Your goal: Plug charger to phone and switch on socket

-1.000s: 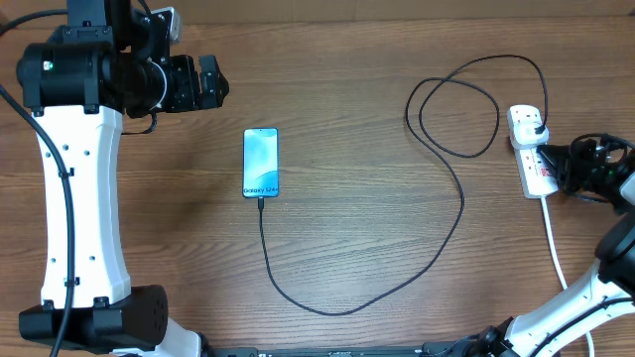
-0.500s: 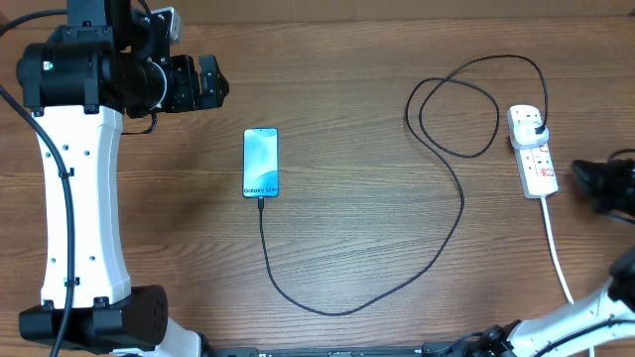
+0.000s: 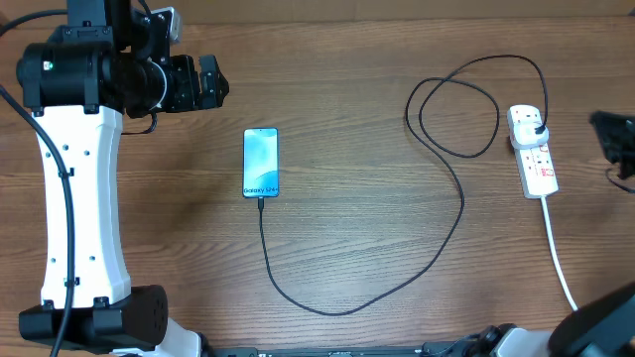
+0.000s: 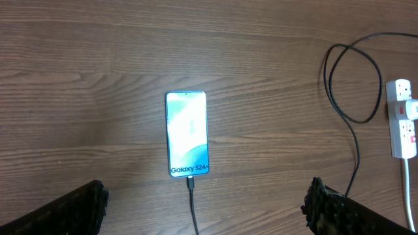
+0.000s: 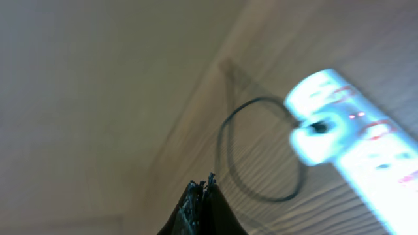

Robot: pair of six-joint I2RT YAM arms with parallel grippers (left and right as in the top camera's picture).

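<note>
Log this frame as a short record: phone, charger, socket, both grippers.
phone: flat, screen up, lit
charger: tip at phone's lower edge, cable loops right, plug in socket
socket: far right, switch state unclear
left gripper: open, empty, away from phone
right gripper: shut, empty, clear of socket

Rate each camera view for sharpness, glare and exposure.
Overhead: sharp and evenly lit, with the phone and black charger cable crisp. Left wrist: also sharp, phone lettering legible, only soft shadows. Right wrist: tilted and badly smeared, the white power strip blown out to a glow, the shut right gripper a dark shape.
</note>
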